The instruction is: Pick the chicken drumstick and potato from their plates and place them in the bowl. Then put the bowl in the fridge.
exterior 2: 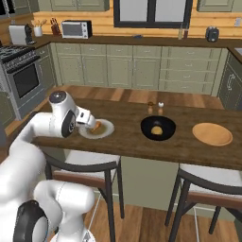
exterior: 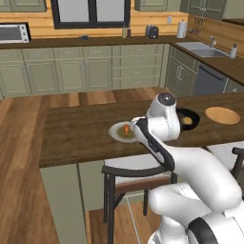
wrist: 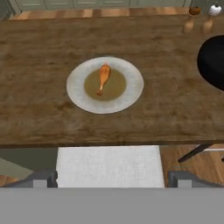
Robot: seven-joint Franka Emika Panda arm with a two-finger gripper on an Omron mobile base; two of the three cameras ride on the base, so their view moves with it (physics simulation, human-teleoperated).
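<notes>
Gripper point(wrist: 111, 178): we hold our jaws spread wide, grasping nothing, above the counter's point(wrist: 39, 109) near edge.
Chicken drumstick point(wrist: 103, 77): ahead of and below our fingertips point(wrist: 43, 178), lying on the brownish centre of the pale plate point(wrist: 131, 94), thin bone end toward us.
Bowl point(exterior 2: 158, 127): to the right of our hand on the counter, well apart, black.
Potato point(exterior 2: 157, 129): inside that bowl.
Tan plate point(exterior 2: 212, 134): farther right, beyond the bowl.

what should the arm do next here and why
Probably lower the open gripper onto the chicken drumstick: it lies untouched on the pale plate right below the hand, while the potato already sits in the bowl.
</notes>
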